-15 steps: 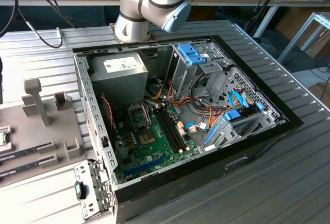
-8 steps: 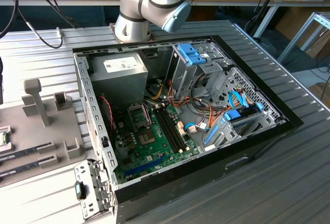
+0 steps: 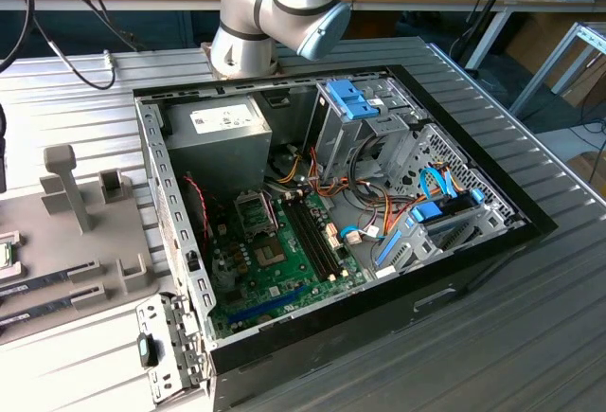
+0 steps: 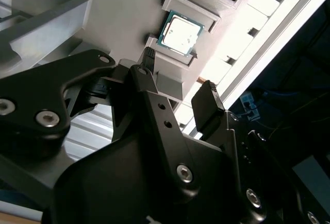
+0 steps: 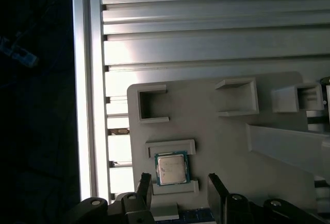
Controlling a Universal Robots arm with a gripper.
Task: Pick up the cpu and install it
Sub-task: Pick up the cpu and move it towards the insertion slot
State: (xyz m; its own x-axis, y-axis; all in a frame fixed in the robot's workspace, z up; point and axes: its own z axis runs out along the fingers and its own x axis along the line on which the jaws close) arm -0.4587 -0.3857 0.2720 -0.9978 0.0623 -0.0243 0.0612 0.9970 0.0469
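Note:
The cpu [image 5: 171, 168], a small square chip with a silver top and thin green rim, lies flat in a grey holder [image 5: 170, 147] on a grey fixture plate [image 5: 206, 121]. In the second wrist view the cpu [image 4: 179, 32] sits just beyond the black fingertips [image 4: 208, 92]. My gripper [image 5: 180, 184] is open, with one finger [image 5: 145, 185] on each side of the chip's holder and nothing between them. It hovers close over the cpu without gripping it. In the exterior view the open computer case shows the green motherboard [image 3: 284, 275] with its silver socket frame [image 3: 254, 211].
The fixture plate carries several other grey brackets [image 5: 237, 98] and an upright post [image 3: 64, 180]. It rests on a slatted aluminium table [image 5: 206, 28] close to the table's edge [image 5: 82, 80]. Inside the case are a power supply [image 3: 213, 123], a drive cage [image 3: 365, 109] and loose cables [image 3: 379, 213].

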